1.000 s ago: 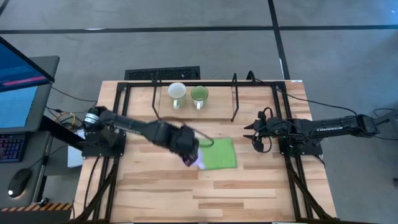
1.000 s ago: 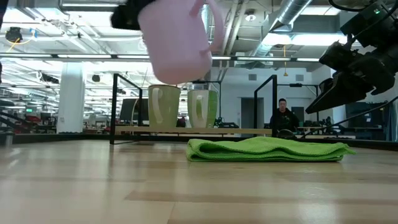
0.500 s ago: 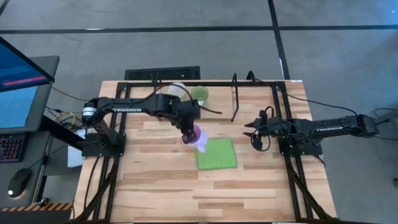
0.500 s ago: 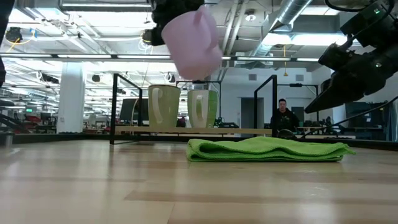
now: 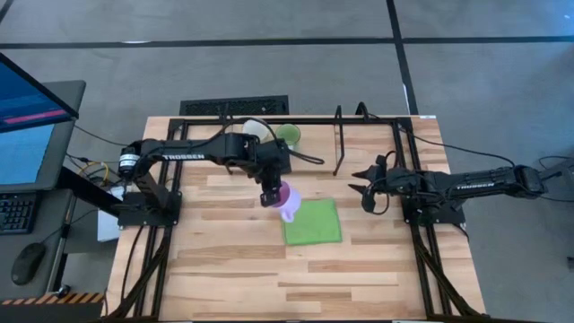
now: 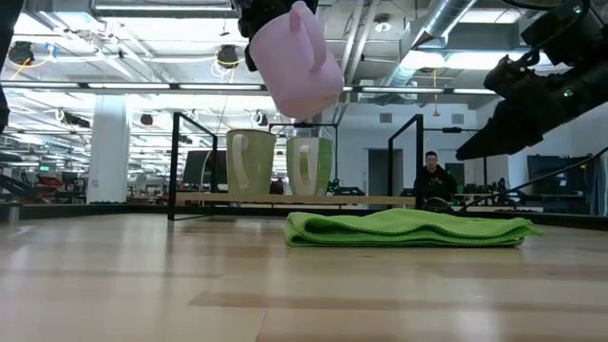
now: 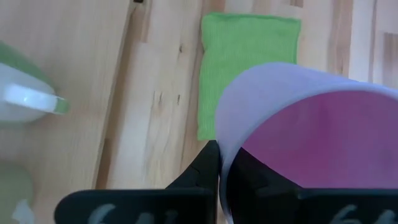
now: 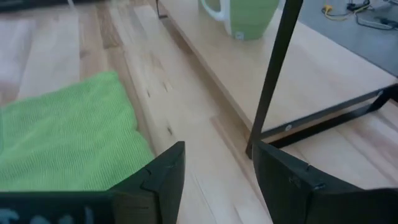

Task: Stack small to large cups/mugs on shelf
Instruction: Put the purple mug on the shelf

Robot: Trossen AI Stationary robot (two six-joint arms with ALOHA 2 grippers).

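Slatted wood table (image 5: 224,269) carries the shelf (image 5: 314,157) along its far edge, where the white mug (image 6: 249,162) and green mug (image 6: 311,165) stand side by side. Left gripper (image 5: 272,192) clamps the pink mug (image 5: 289,201) by its rim, one finger inside the wall, and holds it tilted high above the table near the green cloth (image 5: 312,222), clear of the shelf rails, probably for transfer onto the board. Right gripper (image 5: 366,192) waits near the right edge, fingers spread and empty.
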